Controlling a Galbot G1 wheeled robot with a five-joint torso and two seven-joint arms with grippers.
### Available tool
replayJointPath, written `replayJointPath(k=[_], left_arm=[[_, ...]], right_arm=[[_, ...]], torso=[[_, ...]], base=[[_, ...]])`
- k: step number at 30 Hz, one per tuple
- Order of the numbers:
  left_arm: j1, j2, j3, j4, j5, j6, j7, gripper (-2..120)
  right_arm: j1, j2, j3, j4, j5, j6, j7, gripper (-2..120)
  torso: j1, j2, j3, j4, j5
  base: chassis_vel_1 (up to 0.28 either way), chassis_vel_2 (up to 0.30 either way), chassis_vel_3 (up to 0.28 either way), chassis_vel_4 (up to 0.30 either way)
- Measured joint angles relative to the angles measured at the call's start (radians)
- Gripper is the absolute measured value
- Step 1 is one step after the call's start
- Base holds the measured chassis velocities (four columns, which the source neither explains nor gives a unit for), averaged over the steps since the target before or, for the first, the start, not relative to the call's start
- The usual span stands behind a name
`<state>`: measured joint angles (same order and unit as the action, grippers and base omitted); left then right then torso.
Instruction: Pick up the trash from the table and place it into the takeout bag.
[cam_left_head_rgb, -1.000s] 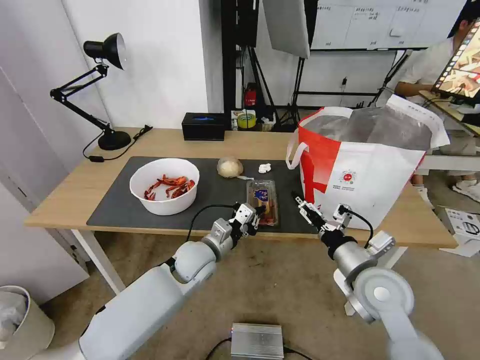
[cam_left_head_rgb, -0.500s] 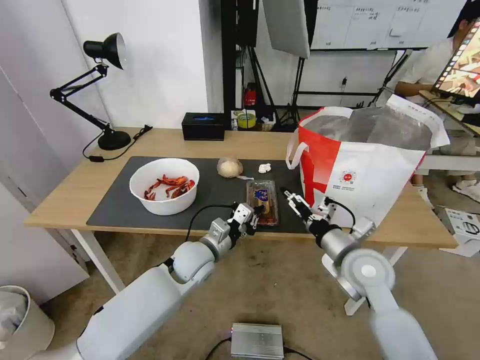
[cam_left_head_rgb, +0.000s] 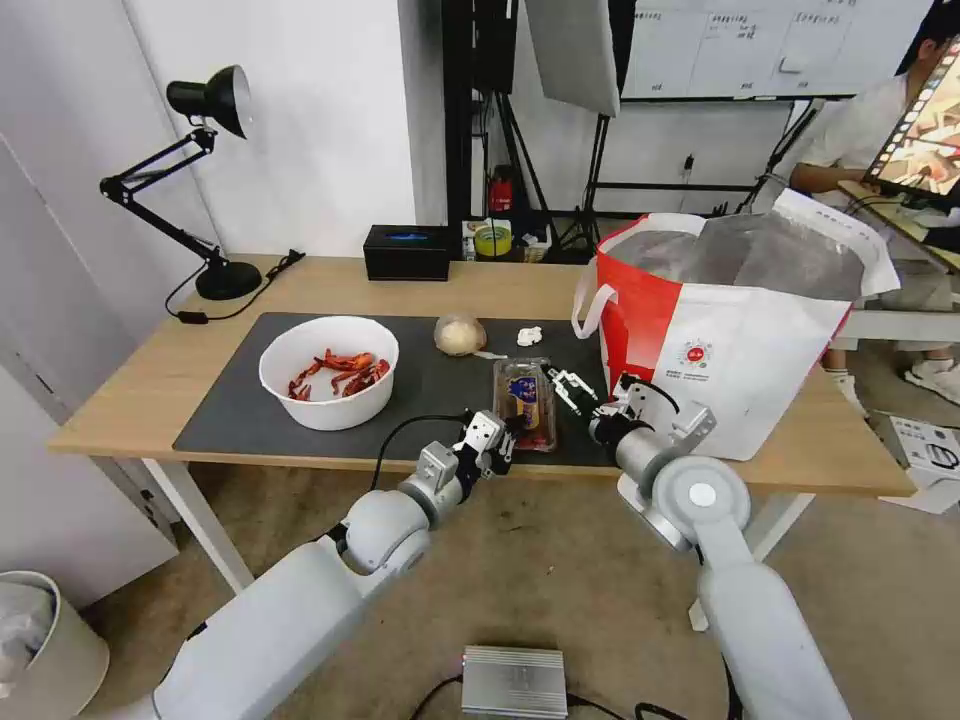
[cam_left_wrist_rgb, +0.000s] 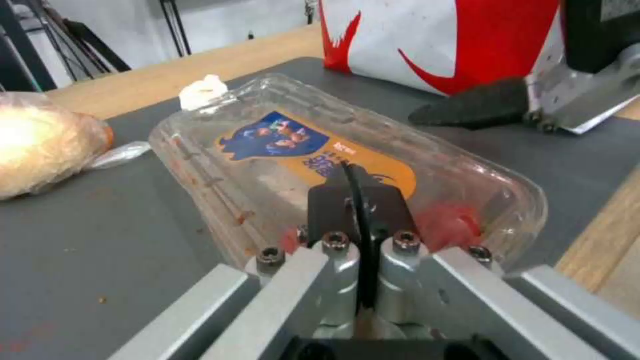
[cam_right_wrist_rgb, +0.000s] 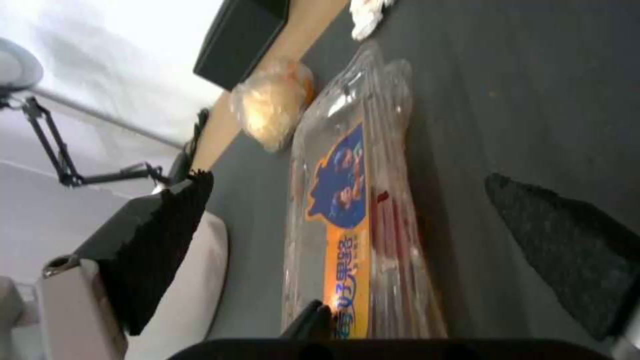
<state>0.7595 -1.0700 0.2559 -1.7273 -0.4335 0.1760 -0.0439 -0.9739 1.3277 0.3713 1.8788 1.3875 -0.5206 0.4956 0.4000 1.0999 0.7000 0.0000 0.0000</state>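
The clear clamshell tray (cam_left_head_rgb: 526, 398) with an orange-blue label lies on the dark mat near the table's (cam_left_head_rgb: 300, 285) front edge. My left gripper (cam_left_head_rgb: 505, 432) is shut, its fingertips (cam_left_wrist_rgb: 357, 182) together over the tray's (cam_left_wrist_rgb: 293, 145) near end. Just right of the tray, my right gripper (cam_left_head_rgb: 567, 385) is open. In the right wrist view its fingers stand wide on either side of the tray (cam_right_wrist_rgb: 347, 200). The white bowl (cam_left_head_rgb: 300, 345) of red shells sits left; the tan wrapped ball (cam_left_head_rgb: 459, 334) and tissue wad (cam_left_head_rgb: 529, 335) lie behind. The red-and-white takeout bag (cam_left_head_rgb: 730, 340) stands open to the right.
A black box (cam_left_head_rgb: 406, 252) and a black desk lamp (cam_left_head_rgb: 215, 270) stand at the table's back. Bare mat (cam_left_head_rgb: 430, 385) lies between the bowl and the tray. A person sits behind the bag at the far right. A bin (cam_left_head_rgb: 40, 640) stands on the floor at left.
My right gripper has swung left from in front of the bag to the tray's right side. The left gripper has stayed at the tray's near end.
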Motion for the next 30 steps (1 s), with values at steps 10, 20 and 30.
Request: replayJointPath(k=[10,20,30], left_arm=[[-0.004,0.003,0.002,-0.001,-0.003,-0.002,-0.004,0],[0.006,0.005,0.000,-0.004,-0.004,-0.007,-0.006,0],[0.004,0.001,0.000,0.002,-0.007,-0.010,-0.006,0]], right_arm=[[0.082,0.000,-0.043,-0.052,-0.002,-0.077,0.036,100],[0.124,0.000,-0.061,-0.082,-0.004,-0.117,0.075,100],[0.161,0.009,-0.080,-0.116,-0.003,-0.136,0.091,100]], torso=[[0.000,0.000,0.000,0.0000,-0.0001],[0.000,0.000,0.000,0.0000,0.0000],[0.000,0.000,0.000,0.0000,0.0000]], base=[[0.000,0.000,0.000,0.000],[0.000,0.000,0.000,0.000],[0.000,0.000,0.000,0.000]])
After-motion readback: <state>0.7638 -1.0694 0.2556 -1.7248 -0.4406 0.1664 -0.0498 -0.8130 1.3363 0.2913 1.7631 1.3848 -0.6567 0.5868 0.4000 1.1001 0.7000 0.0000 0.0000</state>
